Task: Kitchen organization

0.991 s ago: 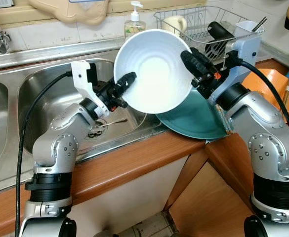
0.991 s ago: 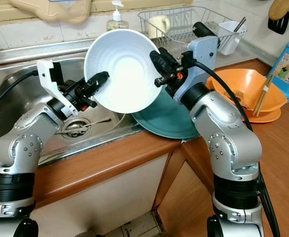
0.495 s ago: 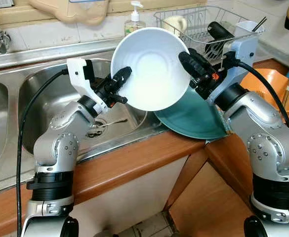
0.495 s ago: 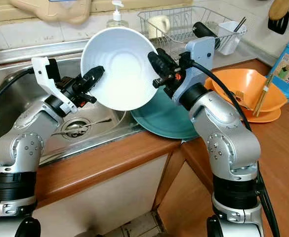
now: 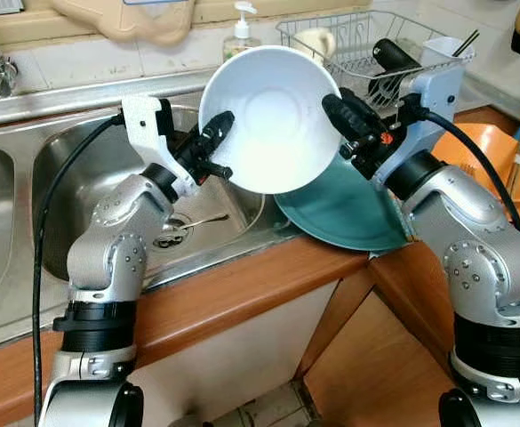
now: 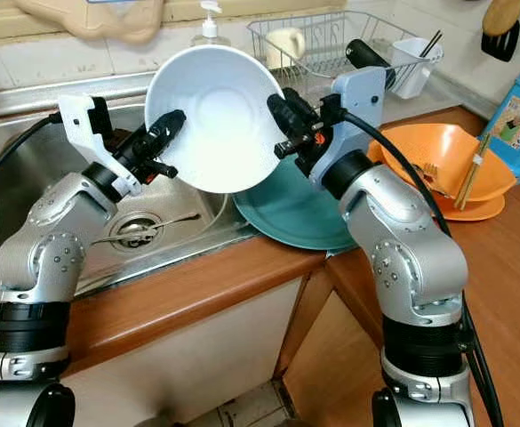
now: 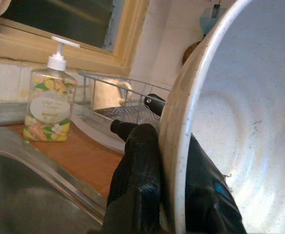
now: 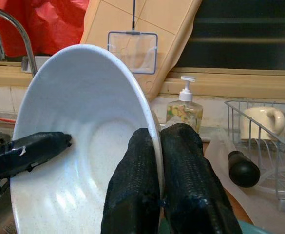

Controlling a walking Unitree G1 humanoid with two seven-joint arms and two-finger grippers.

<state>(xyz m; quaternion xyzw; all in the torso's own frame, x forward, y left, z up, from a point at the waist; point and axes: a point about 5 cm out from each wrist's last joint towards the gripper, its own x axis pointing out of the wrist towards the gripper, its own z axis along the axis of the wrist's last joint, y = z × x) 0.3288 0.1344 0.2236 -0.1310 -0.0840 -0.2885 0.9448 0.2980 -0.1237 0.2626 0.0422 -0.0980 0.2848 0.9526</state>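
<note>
Above the steel sink's (image 5: 82, 169) right edge, a round white ceramic bowl (image 5: 268, 120) hangs tilted, the left gripper (image 5: 213, 147) and right gripper (image 5: 347, 114) each clamped on opposite rims. Just below lies a teal plate (image 5: 348, 209); the wire dish rack (image 5: 366, 44) stands close behind.

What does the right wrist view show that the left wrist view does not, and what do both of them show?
Right wrist view alone: the tap, something red behind it, a beige board leaning at the window, and the left gripper's finger lying inside the white bowl.

Left wrist view alone: the sink basin and the wooden counter beside it.

Both: the white bowl with that arm's jaws clamped over its rim, the soap dispenser, and the wire dish rack holding a cream mug.
</note>
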